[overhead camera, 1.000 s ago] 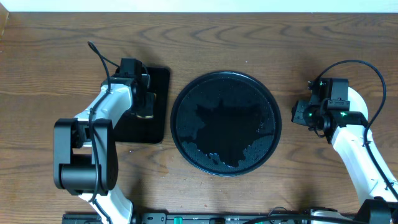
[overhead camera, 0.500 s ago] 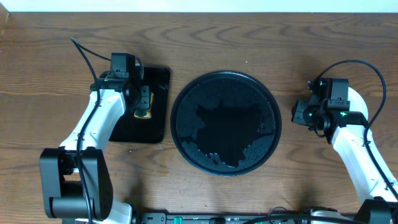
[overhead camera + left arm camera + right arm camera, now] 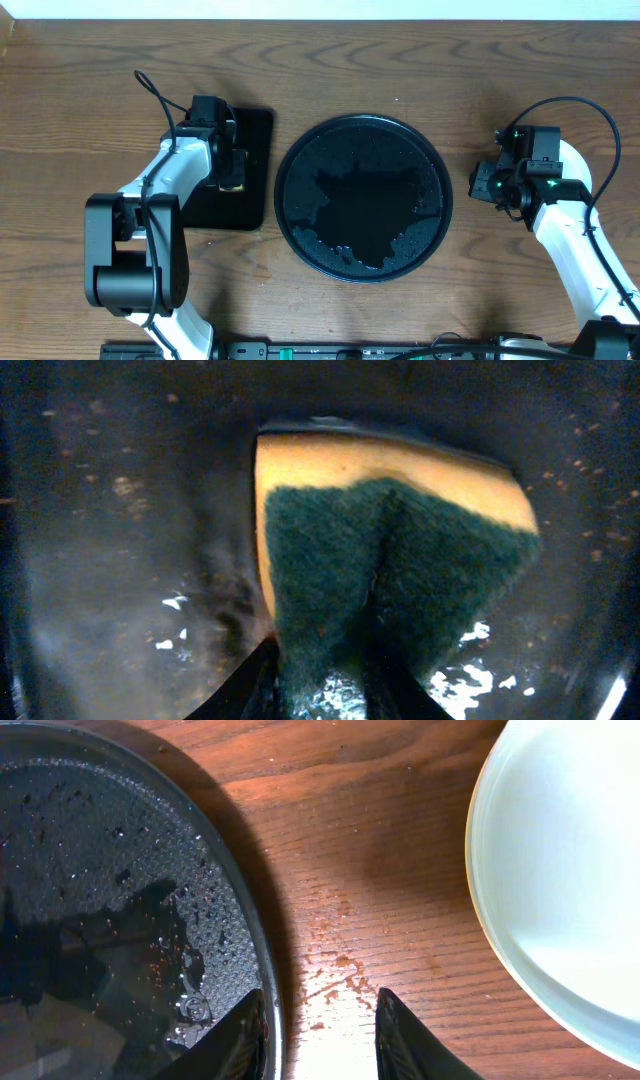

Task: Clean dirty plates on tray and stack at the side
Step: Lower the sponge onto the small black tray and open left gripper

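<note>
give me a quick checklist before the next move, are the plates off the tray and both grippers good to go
1. Round tray free of plates: ok, only water on it.
2. Sponge held: ok, left gripper pinches it over the rectangular tray.
3. Right gripper empty: ok, jaws apart above bare table.
4. Plate beside it clean: ok on the part in view, no smears.
5. All plates stacked: cannot tell, only part of one shows.
</note>
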You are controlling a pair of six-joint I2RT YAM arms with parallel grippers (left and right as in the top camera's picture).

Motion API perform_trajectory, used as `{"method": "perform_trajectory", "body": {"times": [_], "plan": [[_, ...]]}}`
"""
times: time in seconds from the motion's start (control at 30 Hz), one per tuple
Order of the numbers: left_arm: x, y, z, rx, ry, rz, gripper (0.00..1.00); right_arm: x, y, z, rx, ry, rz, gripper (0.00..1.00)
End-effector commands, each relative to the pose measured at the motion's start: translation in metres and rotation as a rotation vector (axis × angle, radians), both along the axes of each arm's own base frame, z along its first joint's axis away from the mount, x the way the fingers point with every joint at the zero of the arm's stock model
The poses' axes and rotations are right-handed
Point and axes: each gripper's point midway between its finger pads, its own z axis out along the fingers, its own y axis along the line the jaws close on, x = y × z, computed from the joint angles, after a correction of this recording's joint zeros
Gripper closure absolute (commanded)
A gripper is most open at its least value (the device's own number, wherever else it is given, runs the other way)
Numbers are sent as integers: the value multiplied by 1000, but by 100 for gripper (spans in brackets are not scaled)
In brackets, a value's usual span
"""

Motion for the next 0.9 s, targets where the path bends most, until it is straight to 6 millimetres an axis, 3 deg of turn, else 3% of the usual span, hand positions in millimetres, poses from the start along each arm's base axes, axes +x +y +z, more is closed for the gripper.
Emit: {"method": "perform_trajectory", "body": {"times": [0.0,0.17,0.33,0.37,0.47,0.53,0.67,0.87], "plan": [[-20,3,-33,10,114,14,73,3,1,8,-13,-22,12,67],[-20,3,-24,9,103,18,78,2,1,8,-13,-19,12,67],[-7,3,13,5,-8,18,79,2,1,8,-13,-19,12,67],[-5,3,20,4,-30,18,78,2,1,8,-13,-19,12,67],[2,2,45,1,-109,19,62,2,1,8,-13,-19,12,67],[5,2,56,-7,-145,40,60,2,1,8,-13,-19,12,67],[9,1,59,-19,-163,49,58,2,1,8,-13,-19,12,67],[20,-8,44,-68,-166,34,58,2,1,8,-13,-19,12,68]]}}
